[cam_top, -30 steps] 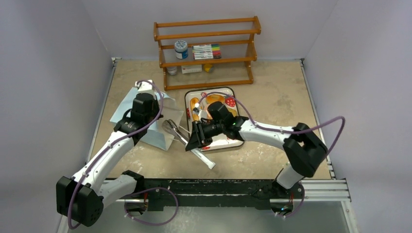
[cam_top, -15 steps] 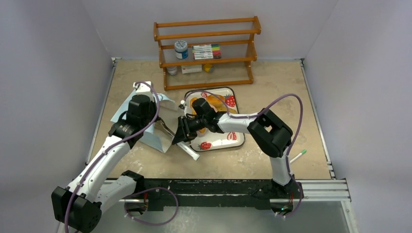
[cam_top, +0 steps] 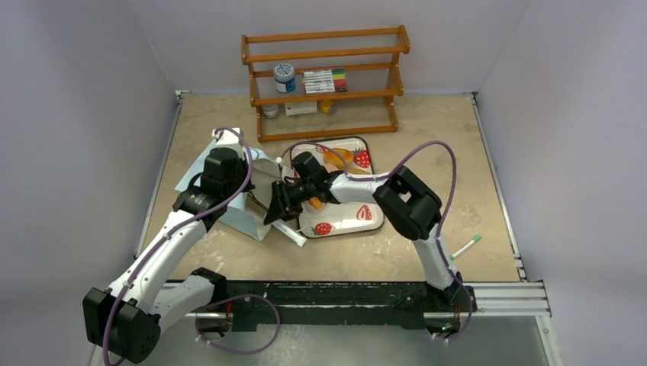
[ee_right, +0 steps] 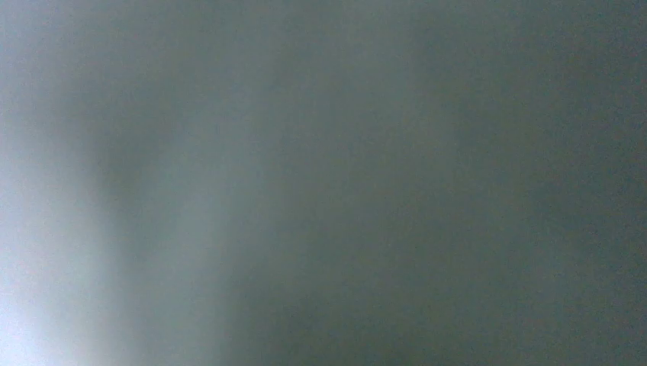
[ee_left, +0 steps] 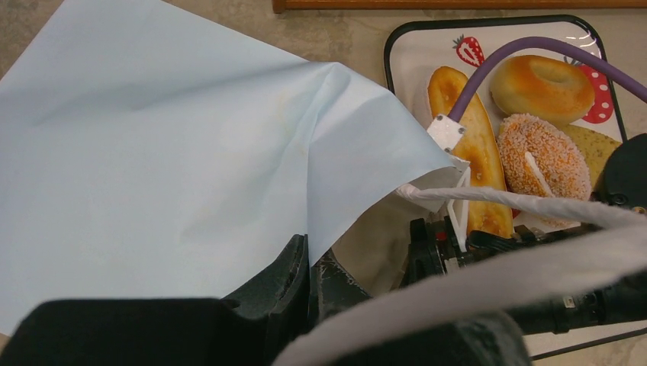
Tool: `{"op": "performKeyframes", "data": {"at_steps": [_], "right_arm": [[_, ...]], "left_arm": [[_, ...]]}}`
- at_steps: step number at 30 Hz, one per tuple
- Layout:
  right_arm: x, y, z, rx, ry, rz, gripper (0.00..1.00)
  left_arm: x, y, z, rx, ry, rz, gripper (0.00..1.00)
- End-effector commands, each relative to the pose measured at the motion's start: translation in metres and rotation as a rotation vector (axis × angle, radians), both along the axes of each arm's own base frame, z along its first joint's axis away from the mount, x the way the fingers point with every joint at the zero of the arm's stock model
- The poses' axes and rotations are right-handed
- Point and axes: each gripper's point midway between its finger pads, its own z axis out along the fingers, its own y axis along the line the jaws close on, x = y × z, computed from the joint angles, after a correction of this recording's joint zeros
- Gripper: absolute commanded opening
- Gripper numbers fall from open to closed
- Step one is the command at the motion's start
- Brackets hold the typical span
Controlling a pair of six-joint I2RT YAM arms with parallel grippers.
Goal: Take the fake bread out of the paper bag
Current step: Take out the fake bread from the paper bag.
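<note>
The light blue paper bag [cam_top: 197, 169] lies on its side left of the tray, its mouth facing right; it fills the left wrist view [ee_left: 152, 137]. My left gripper [ee_left: 309, 263] is shut on the bag's upper mouth edge and holds it up [cam_top: 238, 191]. My right gripper [cam_top: 275, 206] sits at the bag's mouth and holds metal tongs; its black fingers [ee_left: 427, 248] show there. The right wrist view is only grey blur. The fake bread lies on the tray: long golden loaf [ee_left: 465, 145], orange-brown ring [ee_left: 542, 88], speckled bun [ee_left: 538, 156], a pale piece [ee_left: 593, 146].
The strawberry-print tray [cam_top: 347, 223] sits mid-table, under my right forearm. The white handle of the tongs sticks out in front of the bag, and a green-tipped pen [cam_top: 465, 248] lies at the right. A wooden shelf [cam_top: 324, 76] with jars and markers stands at the back.
My right gripper has moved left from over the tray to the bag's mouth, and its elbow has folded up. My left gripper has kept its hold on the bag's edge.
</note>
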Motion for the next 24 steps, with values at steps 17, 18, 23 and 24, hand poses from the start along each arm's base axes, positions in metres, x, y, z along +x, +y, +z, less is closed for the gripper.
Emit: {"op": "performKeyframes", "data": {"at_steps": [17, 18, 23, 24], "right_arm": [[0.044, 0.033, 0.007, 0.029, 0.012, -0.024, 0.49], [0.047, 0.035, 0.008, 0.034, 0.01, -0.025, 0.49], [0.059, 0.049, 0.014, 0.058, -0.016, -0.044, 0.5], [0.059, 0.052, 0.015, 0.06, -0.015, -0.04, 0.5]], "left_arm": [[0.001, -0.012, 0.029, -0.071, -0.072, -0.054, 0.0], [0.0, -0.012, 0.028, -0.067, -0.067, -0.057, 0.0], [-0.005, -0.014, 0.022, -0.06, -0.044, -0.083, 0.0], [-0.005, -0.014, 0.02, -0.059, -0.039, -0.087, 0.0]]}}
